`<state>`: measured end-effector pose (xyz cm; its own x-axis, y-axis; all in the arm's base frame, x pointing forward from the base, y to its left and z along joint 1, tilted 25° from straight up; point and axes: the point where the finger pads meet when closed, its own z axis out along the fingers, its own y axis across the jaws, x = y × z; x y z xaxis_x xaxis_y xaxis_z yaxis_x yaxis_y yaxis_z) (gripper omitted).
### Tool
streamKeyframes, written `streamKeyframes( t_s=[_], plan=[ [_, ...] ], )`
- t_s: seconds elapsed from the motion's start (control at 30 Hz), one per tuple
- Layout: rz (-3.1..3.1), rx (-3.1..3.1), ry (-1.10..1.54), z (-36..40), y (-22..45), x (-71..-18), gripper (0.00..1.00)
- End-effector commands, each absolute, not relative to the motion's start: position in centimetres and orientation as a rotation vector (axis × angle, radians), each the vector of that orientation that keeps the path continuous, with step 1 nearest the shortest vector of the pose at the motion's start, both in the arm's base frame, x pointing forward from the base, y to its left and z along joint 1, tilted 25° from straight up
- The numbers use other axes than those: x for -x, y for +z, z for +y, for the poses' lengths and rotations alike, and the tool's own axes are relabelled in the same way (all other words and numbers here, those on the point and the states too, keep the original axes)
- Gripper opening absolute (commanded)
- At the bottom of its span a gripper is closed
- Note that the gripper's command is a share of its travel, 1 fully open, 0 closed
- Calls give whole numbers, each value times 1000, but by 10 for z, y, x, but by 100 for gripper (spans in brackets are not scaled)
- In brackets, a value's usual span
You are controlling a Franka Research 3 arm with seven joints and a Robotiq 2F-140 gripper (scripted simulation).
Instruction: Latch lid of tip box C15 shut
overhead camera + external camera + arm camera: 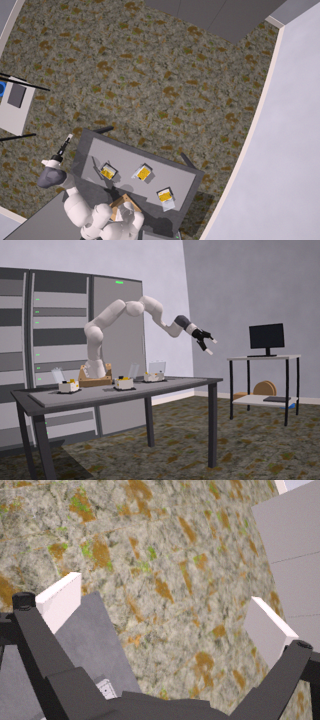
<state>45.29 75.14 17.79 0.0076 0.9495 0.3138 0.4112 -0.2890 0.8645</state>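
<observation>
Three white tip boxes with yellow inserts sit on dark holder plates on the grey table. Seen from above they are the left box (108, 171), the middle box (142, 172) and the right box (165, 195). In the side view the same boxes run right (154, 376), middle (124, 382) and left (68, 385). All three clear lids stand open. The stickers are too small to read, so I cannot tell which box is C15. My gripper (208, 343) (65, 143) is open and empty, high in the air beyond the table's end, far from every box. The wrist view shows its spread fingers over the floor.
The arm's base stands on a wooden block (94, 379) at the table's rear edge. Grey cabinets (64, 343) stand behind it. A side cart with a monitor (266, 339) stands apart from the table, beyond the gripper. A table corner (87, 640) shows in the wrist view.
</observation>
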Motion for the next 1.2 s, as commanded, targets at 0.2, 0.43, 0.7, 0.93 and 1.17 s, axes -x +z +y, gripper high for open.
streamKeyframes(
  t_s=[0.2,0.43,0.7,0.93,1.17],
  plan=[
    [1400,-1738,1261,752,178,-453,100],
    [1400,-1738,1261,752,178,-453,100],
    [1333,-1916,1274,748,202,-447,100],
    [1262,-2082,1289,746,231,-438,100],
    [1189,-2231,1304,744,254,-431,100]
  ],
)
